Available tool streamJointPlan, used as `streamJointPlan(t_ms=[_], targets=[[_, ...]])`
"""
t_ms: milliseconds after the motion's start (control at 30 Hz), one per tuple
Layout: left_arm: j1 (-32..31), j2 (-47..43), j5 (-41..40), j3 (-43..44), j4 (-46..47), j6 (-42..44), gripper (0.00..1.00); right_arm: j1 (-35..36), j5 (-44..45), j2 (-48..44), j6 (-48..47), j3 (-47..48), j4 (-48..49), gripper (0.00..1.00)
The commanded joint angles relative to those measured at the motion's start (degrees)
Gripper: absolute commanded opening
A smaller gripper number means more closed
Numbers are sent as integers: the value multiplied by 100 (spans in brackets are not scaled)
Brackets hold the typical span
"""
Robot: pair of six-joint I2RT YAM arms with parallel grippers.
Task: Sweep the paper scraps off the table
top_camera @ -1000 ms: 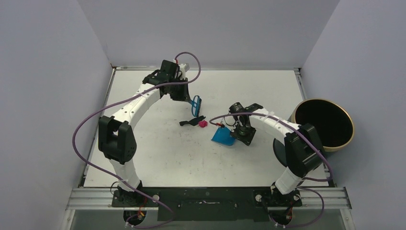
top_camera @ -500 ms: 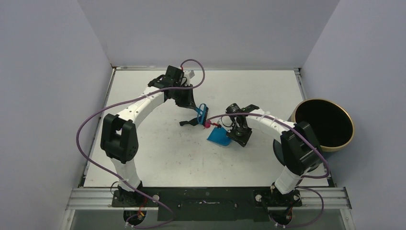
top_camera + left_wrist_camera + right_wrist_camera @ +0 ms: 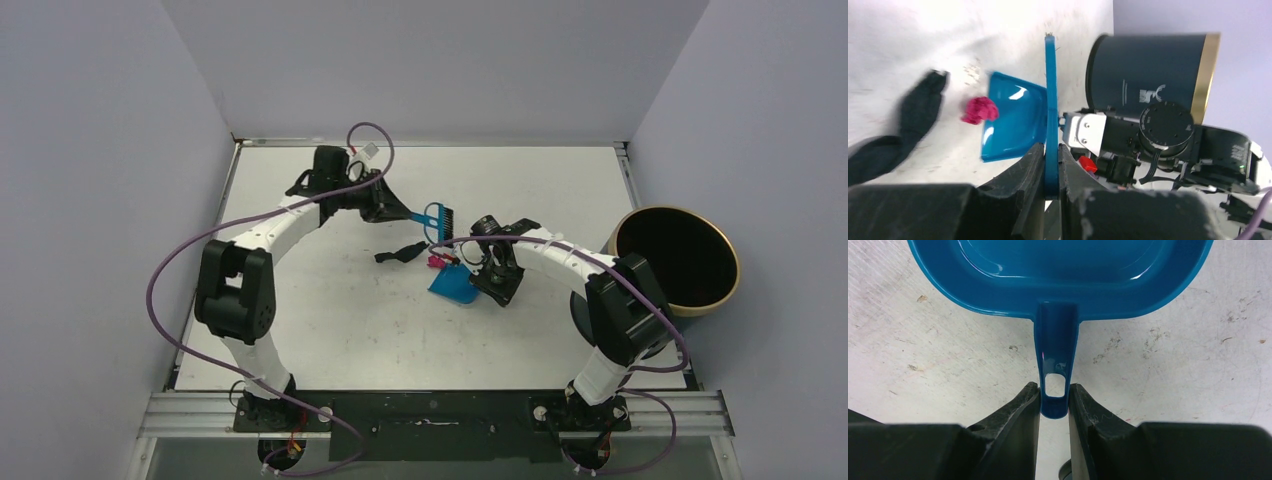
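Observation:
My left gripper is shut on the handle of the small blue hand brush, which shows edge-on in the left wrist view between my fingers. A magenta-pink paper scrap lies at the dustpan's mouth. A black scrap lies just left of it. My right gripper is shut on the handle of the blue dustpan, which rests on the white table.
A round dark bin with a gold rim stands on the table at its right edge and shows in the left wrist view. The table has scuff marks. Grey walls enclose the back and both sides.
The left gripper swung the brush to the right, pushing the pink scrap toward the dustpan, then lifted the brush back. The right gripper slid the dustpan a little left.

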Motion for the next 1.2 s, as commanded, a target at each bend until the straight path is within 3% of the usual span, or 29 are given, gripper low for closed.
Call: streamJointPlan(t_ms=[0,133,433,767,1000,1167], targets=[[548,-500,-130,302,231,-3,0,54,8,-122,83,-9,65,5],[510,-360,-1626,1014,-1650,1462,0,61,24,-203,93,27,14,5],[11,23,-2926,1543,-2738,2297,0,64,45,-185,101,15,22,5],[-600,554,-2566,1657,-2725,2314,0,97,46,-177,111,6,60,5],[-856,517,-877,1484,-2034,2059,0,106,15,-200,130,-3,71,5],[-683,138,-446,1182,-1405,1705,0,106,48,-271,126,-75,62,5]])
